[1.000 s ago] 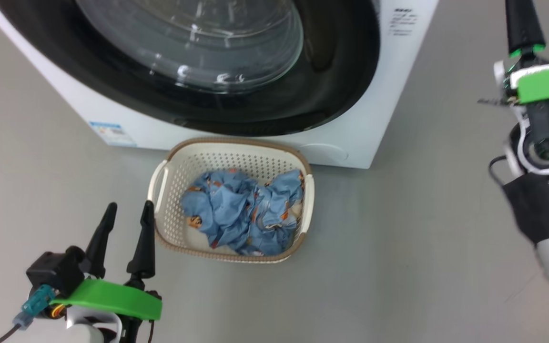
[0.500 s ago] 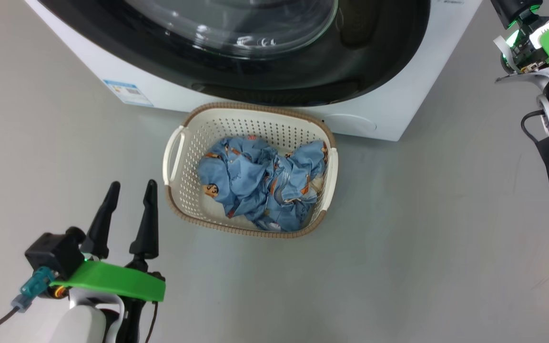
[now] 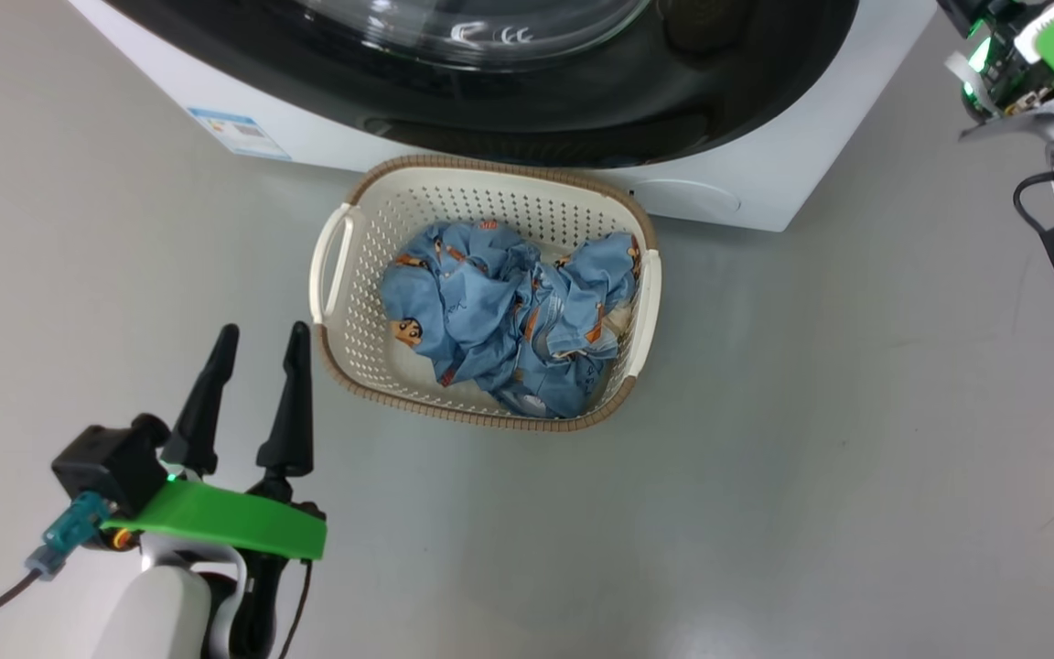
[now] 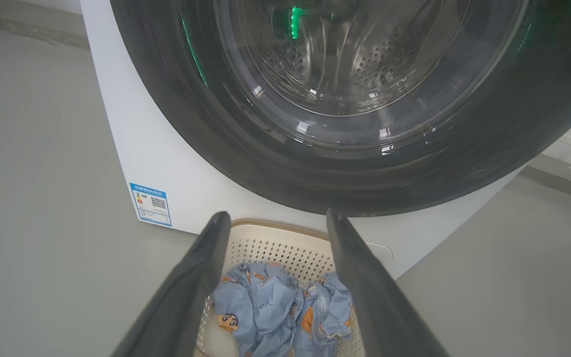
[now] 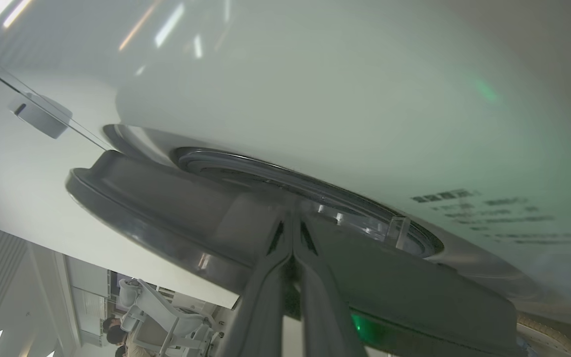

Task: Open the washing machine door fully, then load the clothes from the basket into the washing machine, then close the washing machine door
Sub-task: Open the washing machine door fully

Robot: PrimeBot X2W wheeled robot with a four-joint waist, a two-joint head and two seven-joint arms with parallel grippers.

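The washing machine (image 3: 765, 183) fills the top of the head view, its door (image 3: 582, 110) showing a black rim and a glass bowl. In front of it on the floor stands the basket (image 3: 454, 416) holding the crumpled blue clothes (image 3: 509, 320). My left gripper (image 3: 264, 329) is open and empty, just left of the basket. The left wrist view looks between its fingers (image 4: 278, 215) at the door (image 4: 216, 124), the basket (image 4: 275, 243) and the clothes (image 4: 265, 312). My right gripper (image 5: 293, 220) is shut, its tips against the dark door rim (image 5: 166, 198). Its wrist (image 3: 1030, 64) is at the machine's right.
Bare grey floor (image 3: 811, 458) surrounds the basket. A blue label (image 3: 239, 133) sits low on the machine's front. Behind the door's edge, the right wrist view shows a pale office chair (image 5: 151, 307) with a person beside it.
The head camera has shifted, so machine and basket sit higher in the picture. My right arm has slid up into the top right corner. Both grippers keep their state.
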